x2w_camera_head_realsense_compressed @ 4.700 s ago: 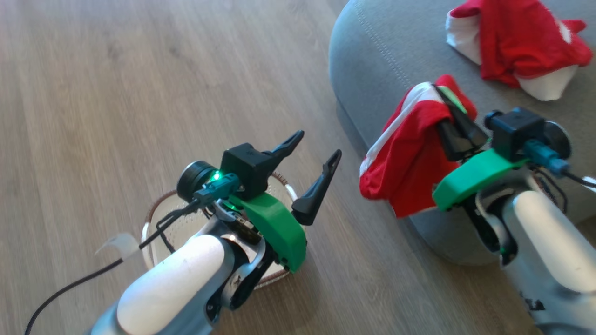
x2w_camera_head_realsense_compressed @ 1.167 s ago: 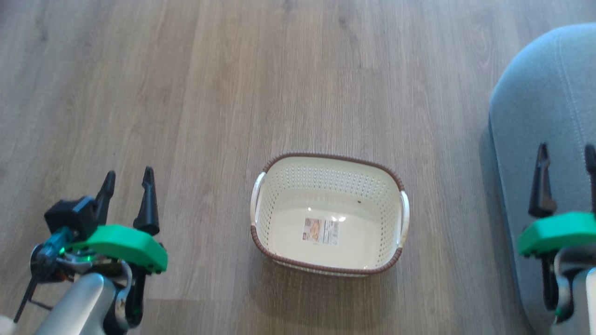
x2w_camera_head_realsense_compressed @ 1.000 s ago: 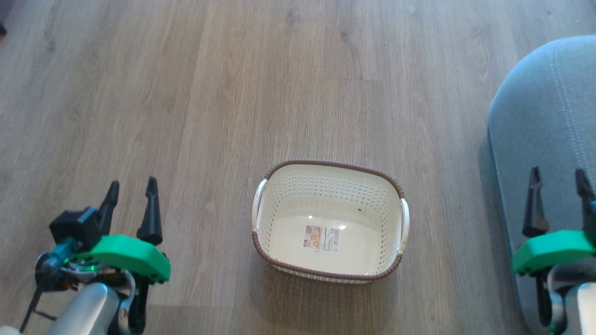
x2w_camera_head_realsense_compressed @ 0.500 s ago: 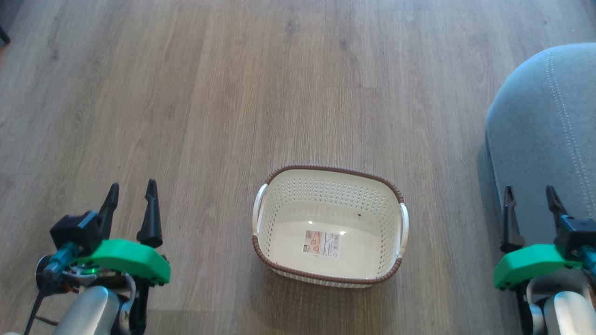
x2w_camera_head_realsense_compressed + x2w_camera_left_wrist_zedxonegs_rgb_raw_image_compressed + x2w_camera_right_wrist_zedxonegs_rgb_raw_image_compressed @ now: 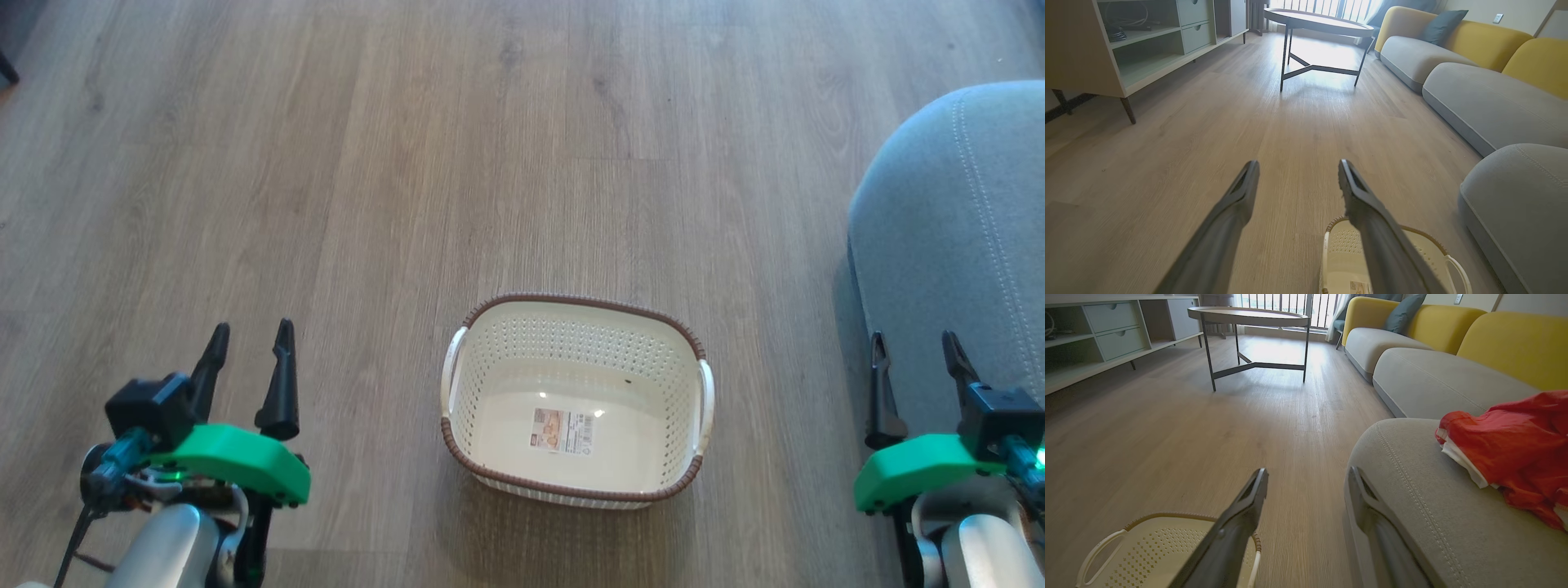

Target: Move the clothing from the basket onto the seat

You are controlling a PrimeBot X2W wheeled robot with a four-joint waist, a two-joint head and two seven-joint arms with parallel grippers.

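- One grey seat is set at 3 o'clock of the basket, handy for short carries.
- One basket is stood on the floor, bare but for its label.
- All clothing seen is heaped on the seat, so the task is judged done.
- Two claws, the left claw at the basket's 9 o'clock and the right claw at 3, are held spread and empty, parked clear.

One basket with two handles and one label inside. Right of the basket: one seat, one red heap of clothing.
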